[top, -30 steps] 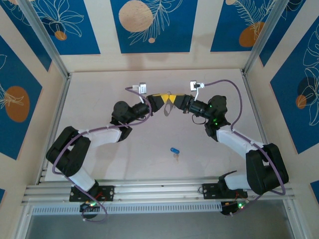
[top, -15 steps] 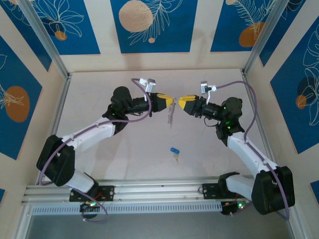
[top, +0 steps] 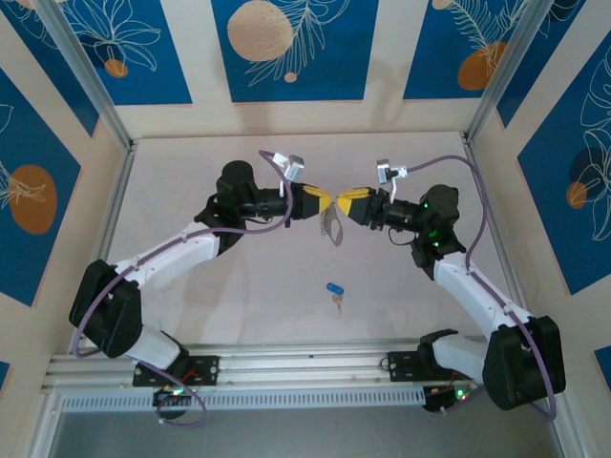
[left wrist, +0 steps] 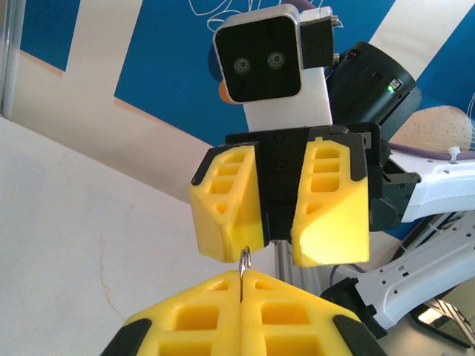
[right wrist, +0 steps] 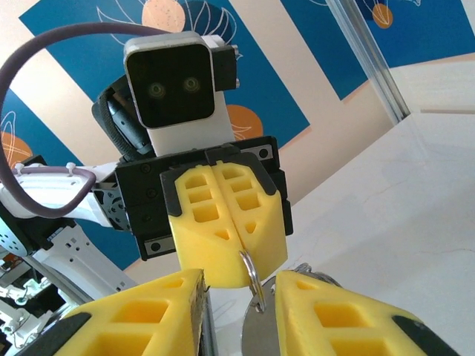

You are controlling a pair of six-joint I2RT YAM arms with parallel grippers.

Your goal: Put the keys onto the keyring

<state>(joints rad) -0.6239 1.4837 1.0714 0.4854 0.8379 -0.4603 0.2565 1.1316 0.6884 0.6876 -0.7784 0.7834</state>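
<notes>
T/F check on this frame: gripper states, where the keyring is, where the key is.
1. The left gripper is shut on the keyring. True.
2. The other gripper clamps it too. False: the right gripper faces it with its jaws apart.
3. The blue key lies on the table, apart from both grippers. True.
4. The keyring rests on the table. False: it hangs from the left gripper.

Left arm: reaching toward the worktop's far middle.
Left end effector [top: 325,201]: fingers pressed together.
Right arm: mirrors the left.
Right end effector [top: 346,199]: fingers parted, facing the left's tips.
</notes>
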